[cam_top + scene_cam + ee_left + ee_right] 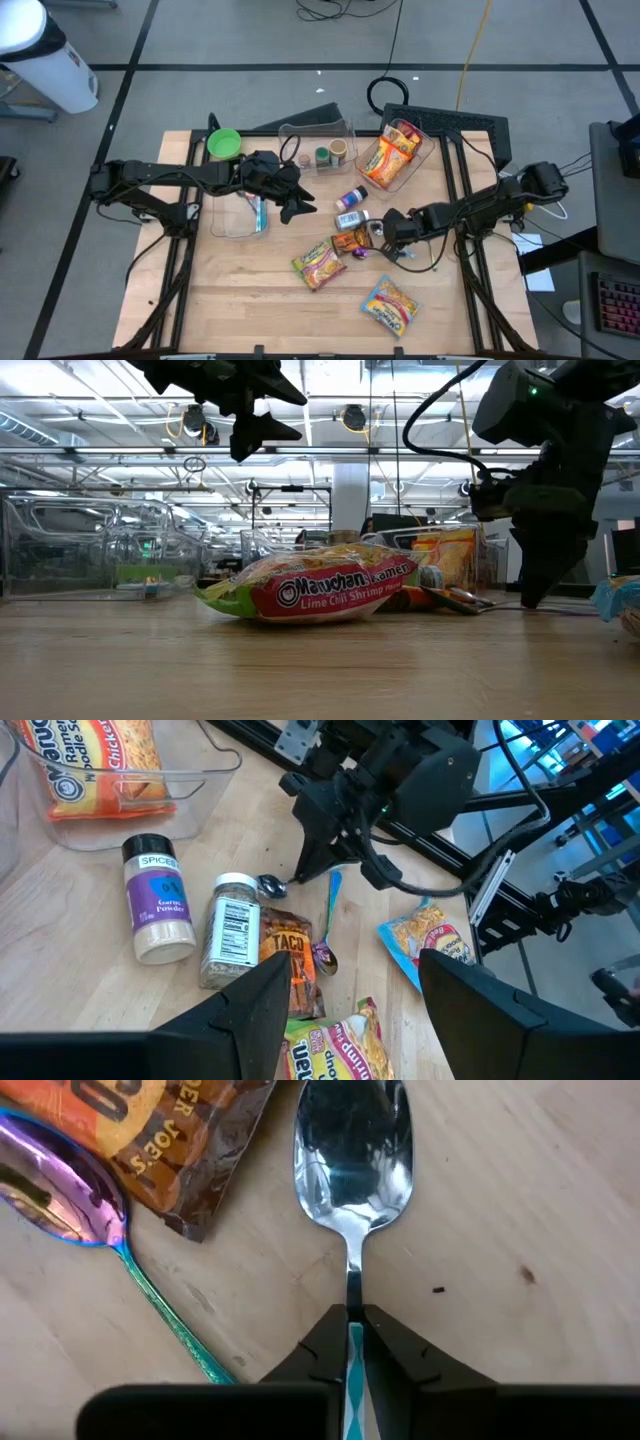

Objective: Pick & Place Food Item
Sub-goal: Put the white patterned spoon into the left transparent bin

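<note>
My right gripper (380, 233) is low over the table's middle, shut on a silver spoon (352, 1150) with a teal handle. A second, iridescent spoon (60, 1180) lies beside it, against a brown-orange taco seasoning packet (350, 242). A lime chili shrimp ramen packet (318, 262) lies flat toward the near edge; it also shows in the low view (320, 592). My left gripper (303, 200) is open and empty, held high over the table left of centre, its fingers (265, 1010) wide apart. My right gripper pinches the silver spoon's handle (352, 1298) just behind the bowl, between its two fingertips. The fingers slant down from the table's right side and lie along the handle. The bowl points away from the fingers, at or just above the wood.
Two spice jars (352, 205) lie by the taco packet. Another noodle packet (390, 303) lies near the front edge. A clear bin (395, 150) with orange ramen packets stands at the back right, a second clear bin (318, 142) with jars behind centre, and a green bowl (223, 143) at the back left.
</note>
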Motion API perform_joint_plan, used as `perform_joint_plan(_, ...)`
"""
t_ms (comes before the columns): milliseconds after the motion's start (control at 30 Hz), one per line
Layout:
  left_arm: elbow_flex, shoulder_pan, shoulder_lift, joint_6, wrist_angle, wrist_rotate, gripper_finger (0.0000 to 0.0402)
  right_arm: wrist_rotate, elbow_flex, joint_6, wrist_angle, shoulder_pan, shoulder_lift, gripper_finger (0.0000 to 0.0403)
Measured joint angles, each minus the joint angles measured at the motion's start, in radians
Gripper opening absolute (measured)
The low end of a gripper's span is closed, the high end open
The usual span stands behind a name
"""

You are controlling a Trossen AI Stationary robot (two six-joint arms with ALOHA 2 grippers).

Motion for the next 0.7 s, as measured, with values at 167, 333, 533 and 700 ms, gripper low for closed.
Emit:
perform_joint_plan(167, 0.0, 0.0, 0.0, 0.0, 0.001, 0.0, 0.023, -0.01, 0.038, -0.003, 0.045, -0.032, -0.104, 0.0006)
perform_joint_plan(333, 0.0, 0.0, 0.0, 0.0, 0.003, 0.0, 0.023, 0.101, 0.121, -0.078, 0.197, -0.082, -0.275, 0.0004)
perform_joint_plan(533, 0.0, 0.0, 0.0, -0.033, 0.032, 0.0, 0.023, 0.239, 0.198, -0.259, 0.423, -0.17, -0.451, 0.0003)
perform_joint_plan(700, 0.0, -0.004, 0.0, -0.103, 0.2, 0.0, 0.023, 0.279, 0.223, -0.328, 0.5, -0.22, -0.481, 0.0003)
